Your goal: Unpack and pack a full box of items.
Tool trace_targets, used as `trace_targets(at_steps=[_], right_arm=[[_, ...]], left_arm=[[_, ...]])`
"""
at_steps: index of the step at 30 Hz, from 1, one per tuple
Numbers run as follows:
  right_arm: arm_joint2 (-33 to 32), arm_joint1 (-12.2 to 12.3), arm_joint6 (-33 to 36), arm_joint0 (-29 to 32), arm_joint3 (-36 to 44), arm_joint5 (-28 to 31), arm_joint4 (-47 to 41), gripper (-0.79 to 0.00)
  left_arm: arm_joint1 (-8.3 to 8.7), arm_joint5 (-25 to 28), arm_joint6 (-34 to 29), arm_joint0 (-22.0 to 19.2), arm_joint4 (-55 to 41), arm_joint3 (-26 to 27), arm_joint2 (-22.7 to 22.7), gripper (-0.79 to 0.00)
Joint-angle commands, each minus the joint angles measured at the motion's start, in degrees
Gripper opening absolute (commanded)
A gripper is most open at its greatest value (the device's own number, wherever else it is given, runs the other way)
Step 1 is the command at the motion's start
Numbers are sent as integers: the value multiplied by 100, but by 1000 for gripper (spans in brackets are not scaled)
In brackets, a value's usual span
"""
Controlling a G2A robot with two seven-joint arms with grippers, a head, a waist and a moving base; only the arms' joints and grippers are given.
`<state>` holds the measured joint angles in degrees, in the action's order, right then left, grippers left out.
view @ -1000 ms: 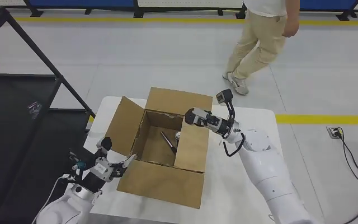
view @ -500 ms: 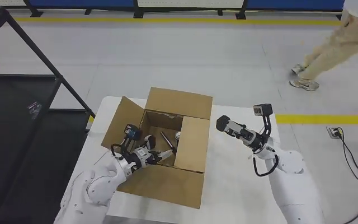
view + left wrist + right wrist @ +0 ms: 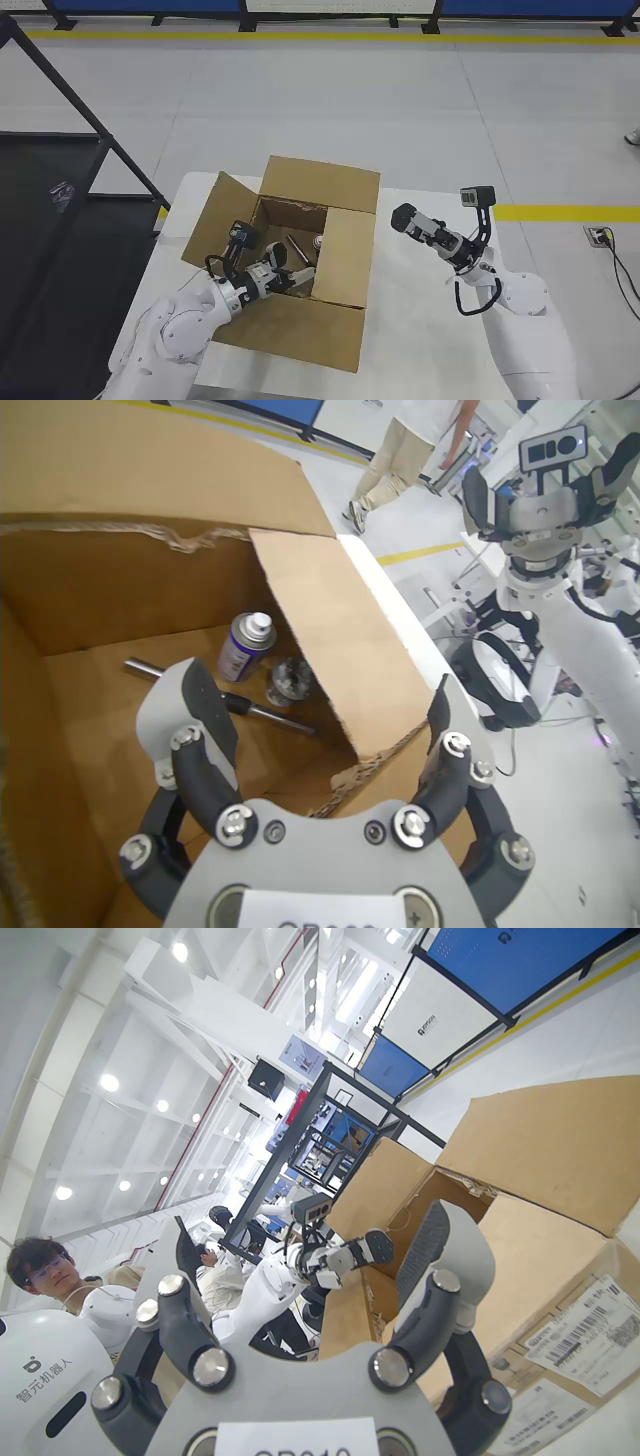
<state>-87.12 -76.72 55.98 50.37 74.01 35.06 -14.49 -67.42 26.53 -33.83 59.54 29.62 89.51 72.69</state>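
Since a second ago the left pincer (image 3: 283, 277) has come over the front rim into the box (image 3: 290, 335), and the right pincer (image 3: 403, 215) has drawn back above the tabletop (image 3: 420, 330); both are spread apart. From the left wrist, a spray can (image 3: 245, 647), a metal rod (image 3: 280, 718) and a round metal part (image 3: 289, 680) are on the box floor. I would descend straight, clear of the inner flap (image 3: 340, 640), centring on the can. From the right wrist, the right pincer (image 3: 310, 1233) hangs empty beside the box.
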Motion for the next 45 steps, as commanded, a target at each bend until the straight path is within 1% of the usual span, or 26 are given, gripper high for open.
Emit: trace_targets(at_steps=[1,7,13,15,19,24,29,33,38,41,45], right_arm=[[-31,21,-44,38,43,15,-24,0],[-291,119,-166,262,98,46,-82,0],[-503,208,-237,459,126,56,-176,0],[-553,234,-257,507,145,68,-223,0],[-619,281,-271,583,199,98,-281,0],[-617,327,-265,606,174,112,-355,0],[-608,371,-220,605,131,181,-480,0],[-640,410,-190,592,68,252,-622,0],[-829,477,-162,766,211,448,-795,0],[-1016,523,-183,970,383,542,-964,0],[-1233,575,-221,1305,636,677,-1132,0]], left_arm=[[-23,-31,-262,-231,-114,-196,-182,0],[-154,-161,-1067,-974,-1025,-1103,-771,0],[-295,-166,-1634,-1553,-1937,-1945,-1199,0],[-334,-199,-1652,-1697,-1963,-2127,-1319,0],[-398,-94,-1826,-1890,-2295,-2345,-1480,0],[-413,8,-1796,-2003,-2629,-2408,-1427,0],[-388,87,-1995,-1995,-3147,-2226,-1281,0],[-385,93,-2126,-1996,-3472,-2038,-1252,0],[-437,66,-1998,-2117,-3488,-1972,-1411,0],[-501,64,-1738,-2220,-3436,-1980,-1572,0],[-605,119,-1448,-2352,-3359,-1864,-1849,0]])
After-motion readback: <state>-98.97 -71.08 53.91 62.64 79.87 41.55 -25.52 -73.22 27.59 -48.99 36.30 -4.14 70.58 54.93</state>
